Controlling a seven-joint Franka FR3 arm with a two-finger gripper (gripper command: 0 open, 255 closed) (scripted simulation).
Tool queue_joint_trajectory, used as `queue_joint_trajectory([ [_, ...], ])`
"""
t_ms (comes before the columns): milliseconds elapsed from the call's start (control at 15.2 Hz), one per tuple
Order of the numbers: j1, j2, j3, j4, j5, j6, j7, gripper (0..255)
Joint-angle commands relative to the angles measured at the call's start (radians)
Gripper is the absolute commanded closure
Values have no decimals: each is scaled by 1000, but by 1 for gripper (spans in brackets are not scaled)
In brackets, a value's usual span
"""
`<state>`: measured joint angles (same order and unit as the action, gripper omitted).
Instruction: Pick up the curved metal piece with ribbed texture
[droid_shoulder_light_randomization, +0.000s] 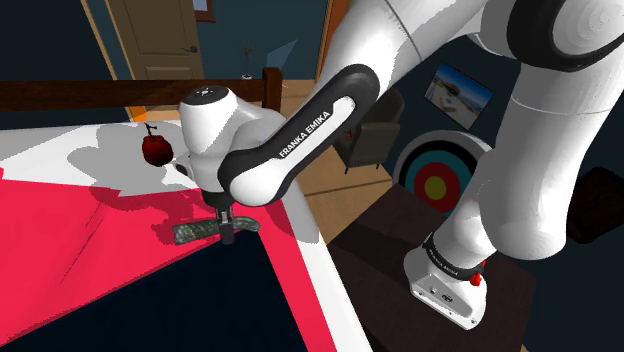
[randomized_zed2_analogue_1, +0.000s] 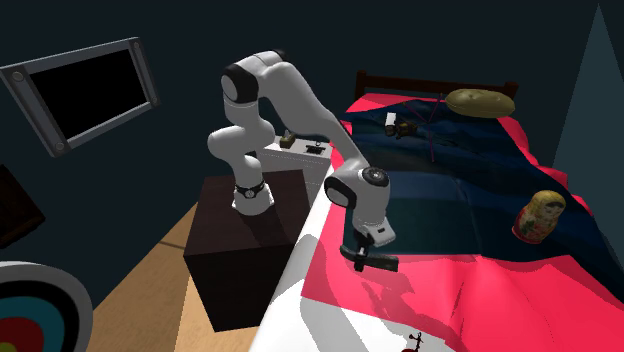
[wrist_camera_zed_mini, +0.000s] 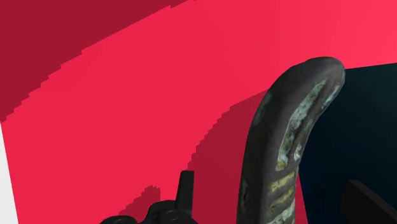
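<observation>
Fingers (wrist_camera_zed_mini: 184, 191) of the black gripper (wrist_camera_zed_mini: 270, 184) stand nearest the wrist camera, set wide apart. Between them runs the curved piece (wrist_camera_zed_mini: 286, 146), dark grey with pale greenish ribs along its face. A gap shows on each side of it, so neither finger is seen touching it and it is not clasped.

Location of the piece: it lies on the bed (droid_shoulder_light_randomization: 315, 265), on the red cover (wrist_camera_zed_mini: 127, 114), right at the edge where the dark blue cover (wrist_camera_zed_mini: 356, 127) begins.

Shoulder view: the gripper (droid_shoulder_light_randomization: 228, 232) is lowered over the middle of the curved piece (droid_shoulder_light_randomization: 195, 232), which runs from 9 o'clock to 3 o'clock under it. The white arm (droid_shoulder_light_randomization: 300, 140) comes down to it from 1 o'clock. A dark red fruit (droid_shoulder_light_randomization: 155, 149) with a stem sits on the bed between 10 and 11 o'clock of the gripper, well apart from it. A round target (droid_shoulder_light_randomization: 435, 185) stands at 3 o'clock, beyond the bed's edge.

Second exterior view: the gripper (randomized_zed2_analogue_1: 358, 258) is near the bed's side edge, and the curved piece (randomized_zed2_analogue_1: 385, 264) projects from it towards 3 o'clock. The dark stand (randomized_zed2_analogue_1: 240, 250) is at 9 o'clock of the gripper, beside the bed. A painted doll (randomized_zed2_analogue_1: 540, 217) stands upright on the dark blue cover at 3 o'clock, well apart. A brownish cushion (randomized_zed2_analogue_1: 480, 100) lies at 1 o'clock, near the headboard.
</observation>
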<state>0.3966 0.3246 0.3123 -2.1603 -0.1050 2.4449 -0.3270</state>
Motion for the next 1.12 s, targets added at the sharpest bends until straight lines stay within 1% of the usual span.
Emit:
queue_joint_trajectory([
  [0, 1, 8, -2, -2, -4, 10, 2, 0],
  [66, 1, 6, -2, -3, -3, 9, 2, 255],
  [660, 1, 8, -2, -2, -4, 10, 2, 255],
  [1056, -9, -54, 12, 7, 26, -58, -16, 255],
])
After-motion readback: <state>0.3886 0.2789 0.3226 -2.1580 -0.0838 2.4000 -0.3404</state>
